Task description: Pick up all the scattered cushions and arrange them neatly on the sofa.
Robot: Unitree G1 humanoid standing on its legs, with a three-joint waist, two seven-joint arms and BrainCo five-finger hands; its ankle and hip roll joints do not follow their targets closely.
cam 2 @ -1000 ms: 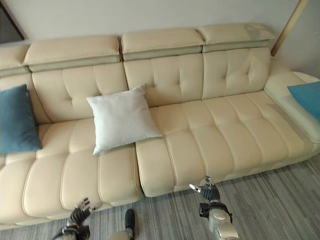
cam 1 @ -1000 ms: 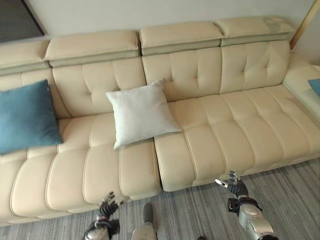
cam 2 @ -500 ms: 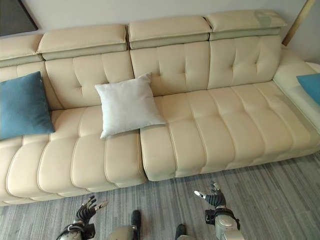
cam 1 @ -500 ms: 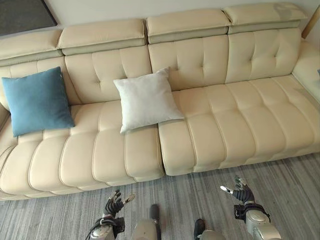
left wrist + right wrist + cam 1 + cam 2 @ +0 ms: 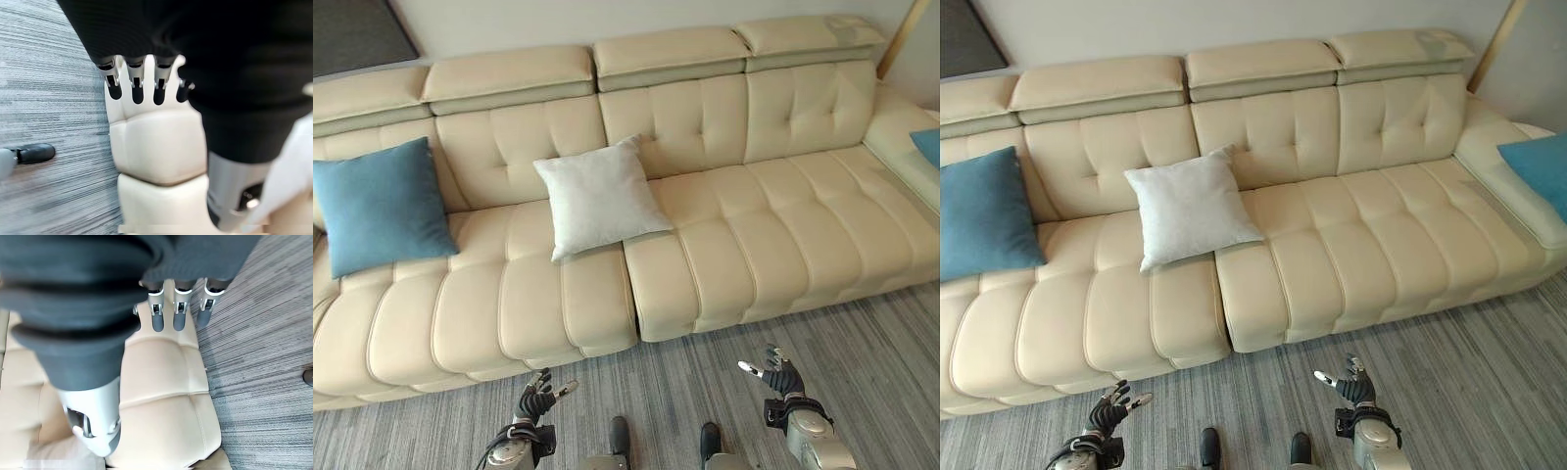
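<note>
Both hands empty, fingers relaxed, low over the carpet: left hand (image 5: 534,400), right hand (image 5: 780,375). White cushion (image 5: 598,197) and blue cushion (image 5: 382,206) rest on the sofa (image 5: 773,235); another blue cushion (image 5: 1537,168) far right, nearer right hand.

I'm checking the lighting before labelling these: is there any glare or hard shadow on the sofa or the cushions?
Left eye view: the sofa is lit with no strong glare, but a shadow falls on its right end, across the headrest and armrest; the white cushion casts a faint soft shadow along its lower edge; the left blue cushion is lit flat. Right eye view: the same light, also on the right blue cushion.
</note>
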